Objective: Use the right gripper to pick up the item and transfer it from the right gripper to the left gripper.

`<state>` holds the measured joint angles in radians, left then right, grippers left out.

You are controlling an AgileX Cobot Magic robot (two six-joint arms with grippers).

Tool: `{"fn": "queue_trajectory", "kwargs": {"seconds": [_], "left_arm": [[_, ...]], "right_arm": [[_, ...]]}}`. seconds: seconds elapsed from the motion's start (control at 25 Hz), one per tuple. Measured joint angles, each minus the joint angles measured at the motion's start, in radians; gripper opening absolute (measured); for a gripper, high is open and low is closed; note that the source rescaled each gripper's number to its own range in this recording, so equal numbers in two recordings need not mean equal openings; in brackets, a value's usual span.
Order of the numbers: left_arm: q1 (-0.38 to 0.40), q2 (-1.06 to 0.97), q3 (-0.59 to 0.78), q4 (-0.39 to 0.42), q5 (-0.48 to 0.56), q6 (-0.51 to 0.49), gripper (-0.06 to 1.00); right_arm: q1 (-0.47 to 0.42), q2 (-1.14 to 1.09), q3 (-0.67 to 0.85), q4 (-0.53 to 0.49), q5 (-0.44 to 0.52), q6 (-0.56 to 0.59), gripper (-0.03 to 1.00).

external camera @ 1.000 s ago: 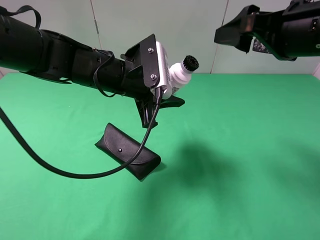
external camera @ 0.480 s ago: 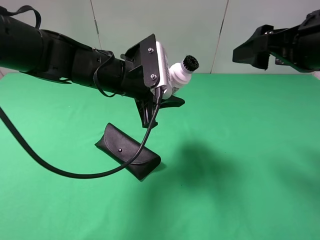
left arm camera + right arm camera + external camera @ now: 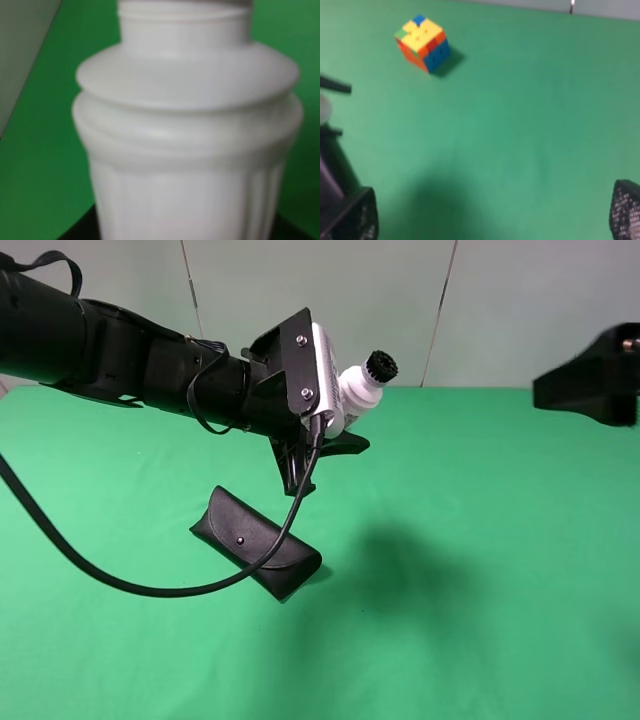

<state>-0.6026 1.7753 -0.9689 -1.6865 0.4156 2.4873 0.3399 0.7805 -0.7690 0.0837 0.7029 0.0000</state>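
White bottle (image 3: 362, 385) being held tight by the left gripper (image 3: 333, 428), we are seeing the right gripper (image 3: 488, 212) standing wide open, carrying nothing

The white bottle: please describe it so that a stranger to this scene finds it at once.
Above the green table, a thick black arm with a looping cable extends from the left. The left gripper at its end holds the white bottle in the air. Only it is white with a black bristly cap; the black glasses case lies below.
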Motion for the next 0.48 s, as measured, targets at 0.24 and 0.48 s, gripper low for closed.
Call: {"fn": "queue_trajectory", "kwargs": {"seconds": [0.24,0.48], "left_arm": [[0.0,0.0,0.0,0.0,0.0,0.0,0.01],[0.0,0.0,0.0,0.0,0.0,0.0,0.01]], "right_arm": [[0.0,-0.191,0.0,-0.041,0.156,0.009,1.0],[0.0,-0.345,0.0,-0.071,0.327,0.032,1.0]]}}
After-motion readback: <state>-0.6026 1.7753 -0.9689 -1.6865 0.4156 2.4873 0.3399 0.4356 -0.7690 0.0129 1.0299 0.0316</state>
